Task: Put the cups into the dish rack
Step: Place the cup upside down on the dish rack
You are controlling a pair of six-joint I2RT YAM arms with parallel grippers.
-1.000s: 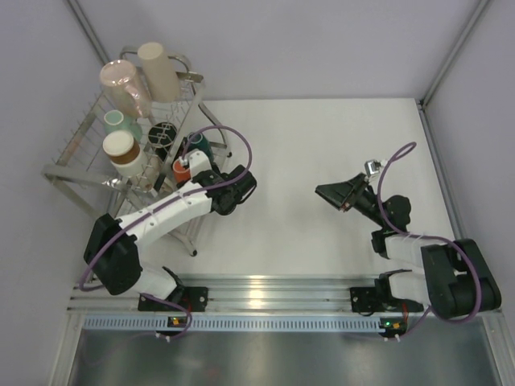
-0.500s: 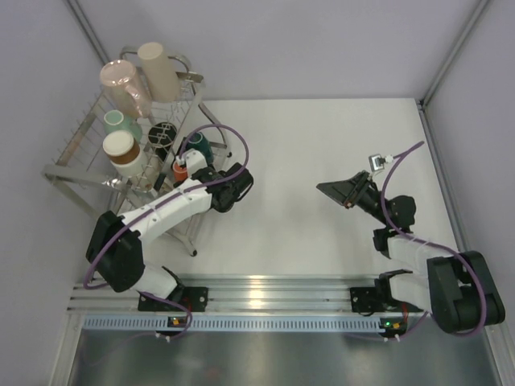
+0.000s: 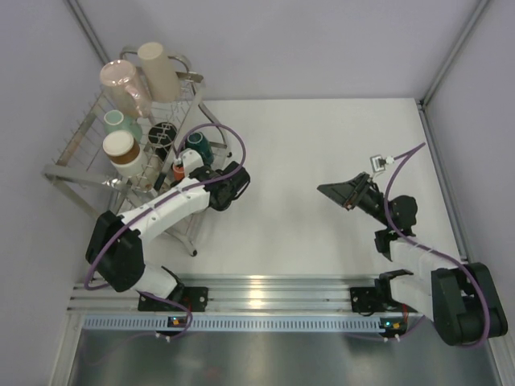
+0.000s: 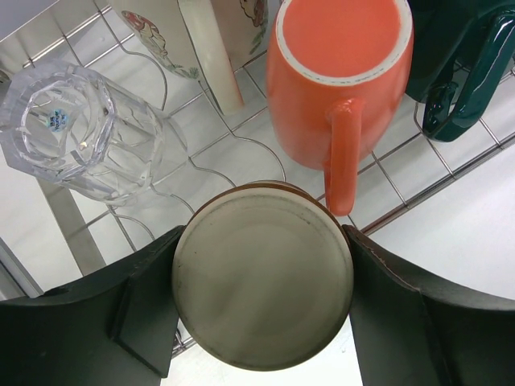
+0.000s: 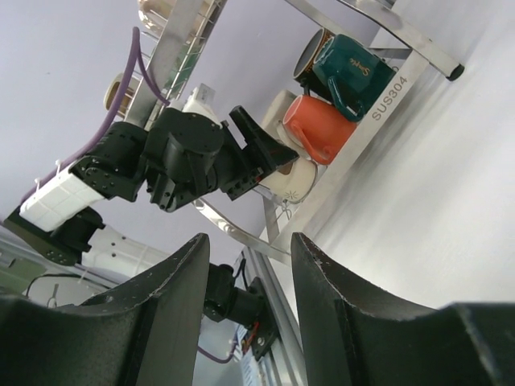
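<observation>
The cup [image 4: 262, 277] sits at the near edge of the rack's [image 5: 394, 88] low tier. Its cream base faces the wrist camera, with a brown band just showing at its far edge. I cannot tell whether it rests on the wires or hangs just above them.

The left hand [image 4: 262, 265] holds it across the body, one finger pressed on each side, spread wide because the cup nearly fills the gap.

It looks like glazed ceramic: stiff, smooth, probably slick, fairly weighty for its size, and likely to chip if knocked against wire or a neighbour. The round wall is the sensible place to hold it, low and square across the widest part, as here.

Just beyond it an orange mug [image 4: 322, 72] lies with its handle reaching down to the cup's rim. A dark teal mug [image 4: 451, 56] is right of that, and a clear glass [image 4: 80, 129] is to the left.

Room is tight, so letting go should be gentle.

The right hand [image 5: 249, 249] hovers over the counter [image 3: 306, 145], well apart, with its fingers partly spread and nothing between them.
</observation>
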